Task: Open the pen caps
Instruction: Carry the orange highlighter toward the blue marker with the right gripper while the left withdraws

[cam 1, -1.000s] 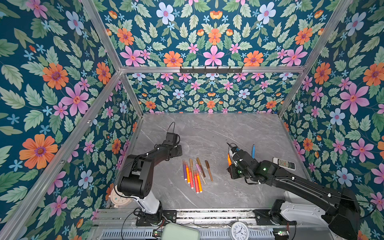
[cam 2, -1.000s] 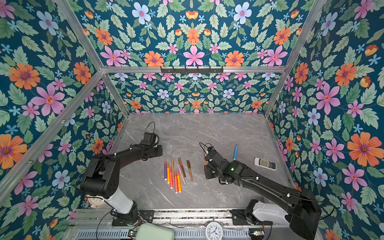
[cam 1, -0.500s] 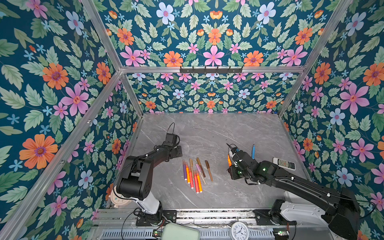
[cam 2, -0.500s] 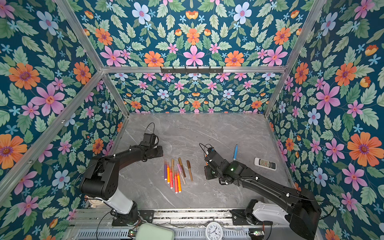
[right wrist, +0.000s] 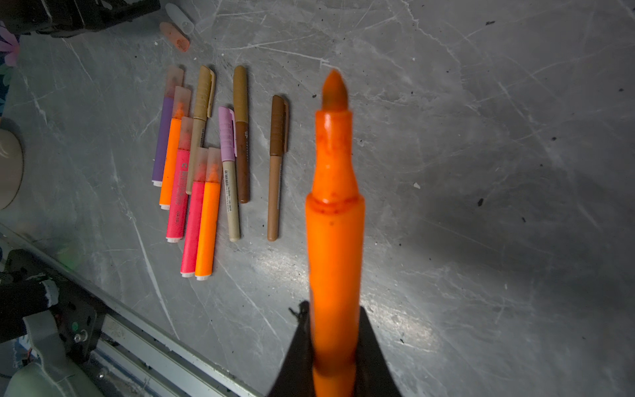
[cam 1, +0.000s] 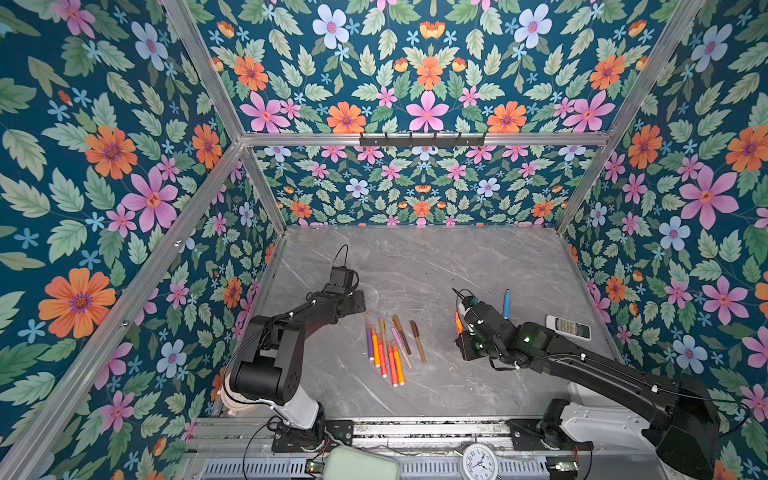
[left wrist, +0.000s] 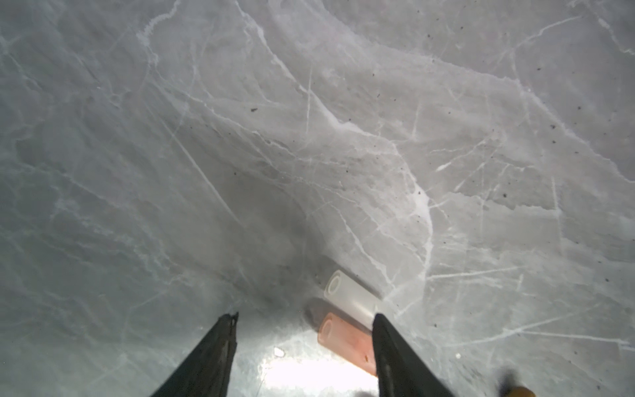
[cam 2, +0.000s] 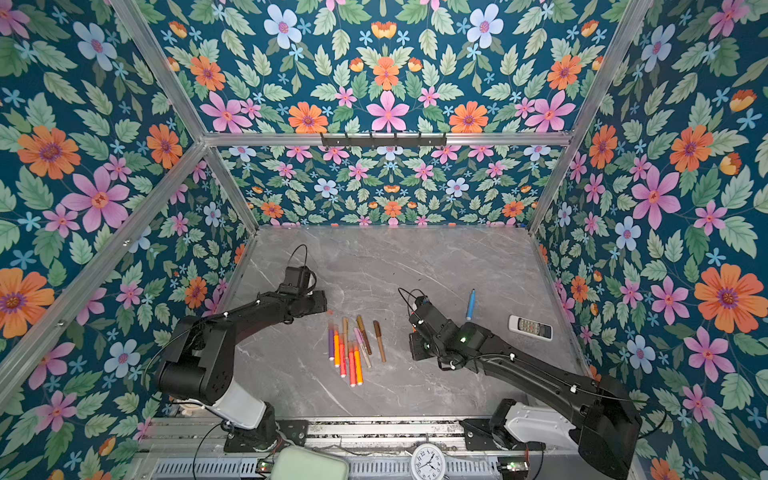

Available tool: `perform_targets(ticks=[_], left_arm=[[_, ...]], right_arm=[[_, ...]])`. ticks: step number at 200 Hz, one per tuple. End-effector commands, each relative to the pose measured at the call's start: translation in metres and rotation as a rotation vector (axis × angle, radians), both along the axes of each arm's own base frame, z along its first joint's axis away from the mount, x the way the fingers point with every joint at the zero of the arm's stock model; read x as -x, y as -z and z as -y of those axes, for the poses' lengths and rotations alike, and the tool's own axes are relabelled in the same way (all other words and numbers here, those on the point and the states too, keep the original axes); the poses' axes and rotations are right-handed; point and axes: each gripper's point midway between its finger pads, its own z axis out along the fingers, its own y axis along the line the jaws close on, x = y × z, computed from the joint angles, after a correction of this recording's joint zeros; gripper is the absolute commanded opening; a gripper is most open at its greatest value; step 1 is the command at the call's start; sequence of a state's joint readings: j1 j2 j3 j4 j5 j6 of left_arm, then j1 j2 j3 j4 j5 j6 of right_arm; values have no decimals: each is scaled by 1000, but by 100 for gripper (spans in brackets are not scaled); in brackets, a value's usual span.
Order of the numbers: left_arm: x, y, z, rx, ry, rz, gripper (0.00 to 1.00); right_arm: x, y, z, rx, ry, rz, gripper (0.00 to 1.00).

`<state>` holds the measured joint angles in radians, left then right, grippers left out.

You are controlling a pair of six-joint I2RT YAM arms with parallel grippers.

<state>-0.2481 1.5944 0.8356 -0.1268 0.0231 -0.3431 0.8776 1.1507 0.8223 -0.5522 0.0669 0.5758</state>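
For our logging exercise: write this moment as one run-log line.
left gripper: open near loose caps | right gripper: shut on orange pen, uncapped

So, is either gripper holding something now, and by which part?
The right gripper is shut on the uncapped orange pen, on its barrel behind the tip. The left gripper is open and holds nothing.

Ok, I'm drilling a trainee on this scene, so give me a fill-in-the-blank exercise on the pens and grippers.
1. The uncapped marker held in the right gripper is ___.
2. The jaws of the left gripper, by the clear cap and the orange-pink cap, stand ___.
3. The pen lying alone near the remote control is light ___.

Missing words: orange; open; blue.
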Motion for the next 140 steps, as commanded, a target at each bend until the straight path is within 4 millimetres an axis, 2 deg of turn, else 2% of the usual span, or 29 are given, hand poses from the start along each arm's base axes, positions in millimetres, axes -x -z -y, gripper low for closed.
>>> perform_targets(ticks=[1,16,27,46,61,81,111,128,140], left_arm=[[-4,-11,2,29,-7,43,63],[-3,-29,14,101,21,88,60],[0,-48,30,197,67,131,59],[11,-99,56,366,163,236,58],[28,-142,67,459,225,328,58],[56,-187,68,498,287,416,60],[97,-220,57,488,314,466,60],[122,-240,59,524,365,500,61],[134,-246,55,500,385,525,62]], right_arm=[[-4,-3,9,21,30,11,0],[-10,1,25,-6,85,-50,0],[-17,3,42,-26,131,-80,0],[-31,-4,81,-38,240,-102,0],[-41,-15,111,-70,335,-96,0],[-53,-26,146,-124,446,-81,0],[-75,-15,188,-59,559,-104,0],[-90,-8,196,-46,576,-142,0],[-102,-3,200,-20,587,-154,0]])
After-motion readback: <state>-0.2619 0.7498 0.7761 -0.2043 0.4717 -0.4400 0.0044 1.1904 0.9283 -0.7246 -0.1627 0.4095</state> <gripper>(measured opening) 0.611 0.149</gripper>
